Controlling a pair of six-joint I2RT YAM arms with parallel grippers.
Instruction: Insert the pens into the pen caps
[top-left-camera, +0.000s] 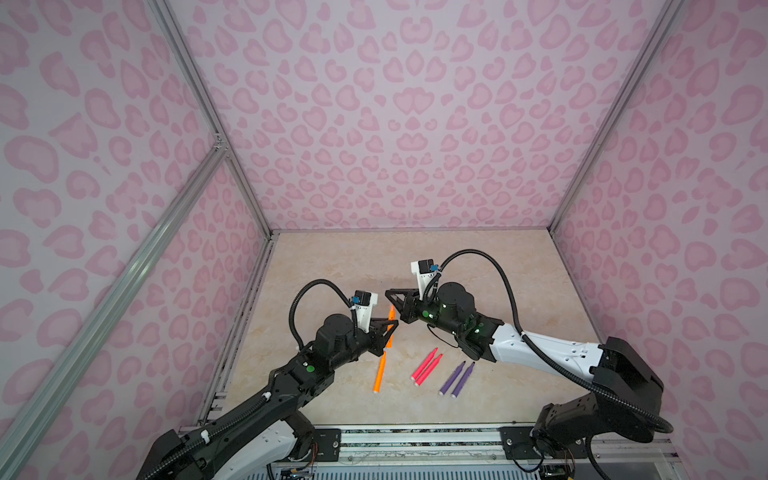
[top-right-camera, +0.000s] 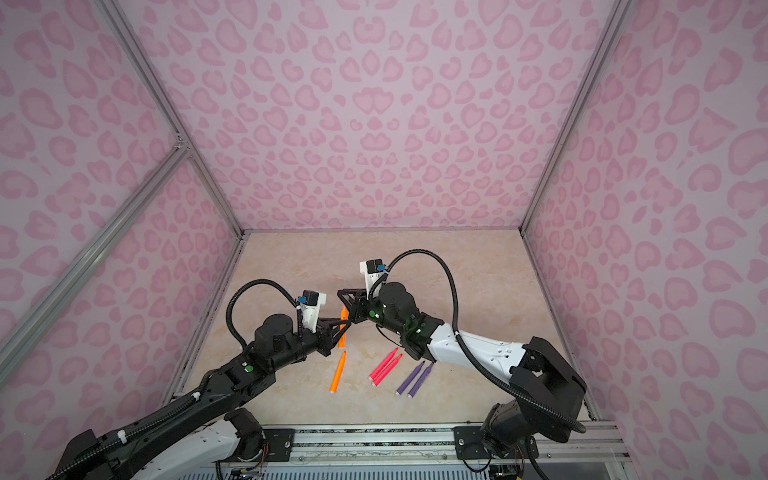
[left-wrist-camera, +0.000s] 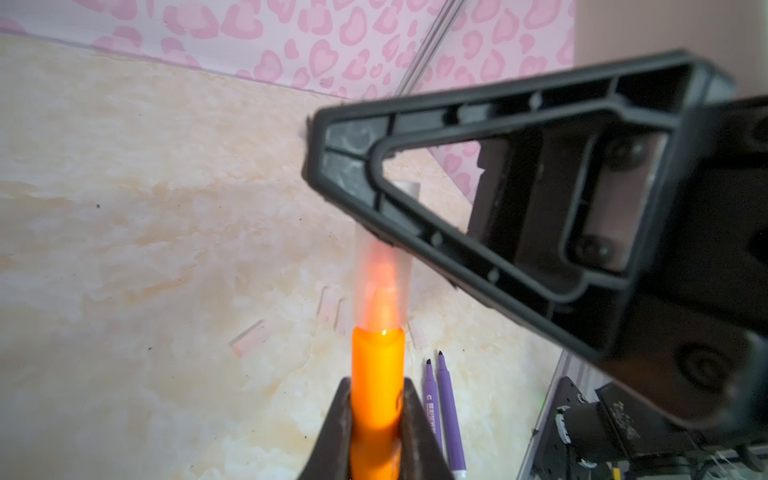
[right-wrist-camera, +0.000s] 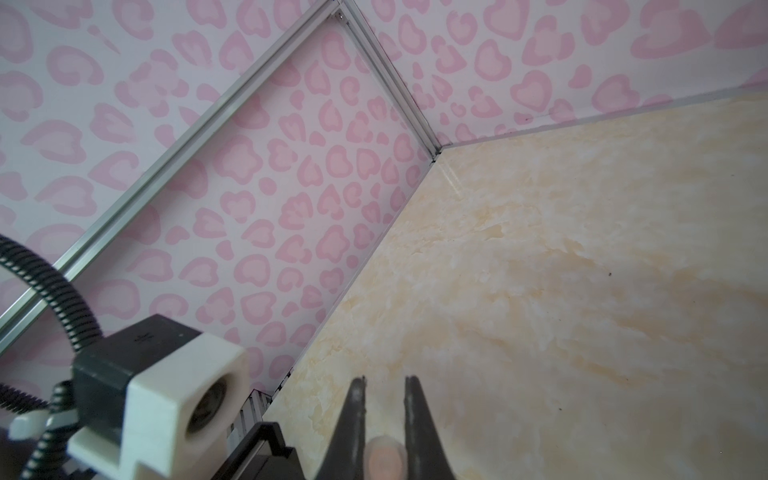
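Beige mottled marble-look tabletop (top-left-camera: 478, 270); pink heart-spot walls (top-left-camera: 374, 124). Left gripper (left-wrist-camera: 376, 382): pinching round orange pen (left-wrist-camera: 378, 357), raised above tabletop. Right gripper (right-wrist-camera: 385, 380): pinching clear tubular cap (left-wrist-camera: 380, 266), pen tip inside it. Lying flat: second orange pen (top-left-camera: 380, 374), pink-red pens (top-left-camera: 424, 365), purple pens (left-wrist-camera: 451, 415), one printed "C", remaining print unreadable; translucent loose caps (left-wrist-camera: 249, 338).
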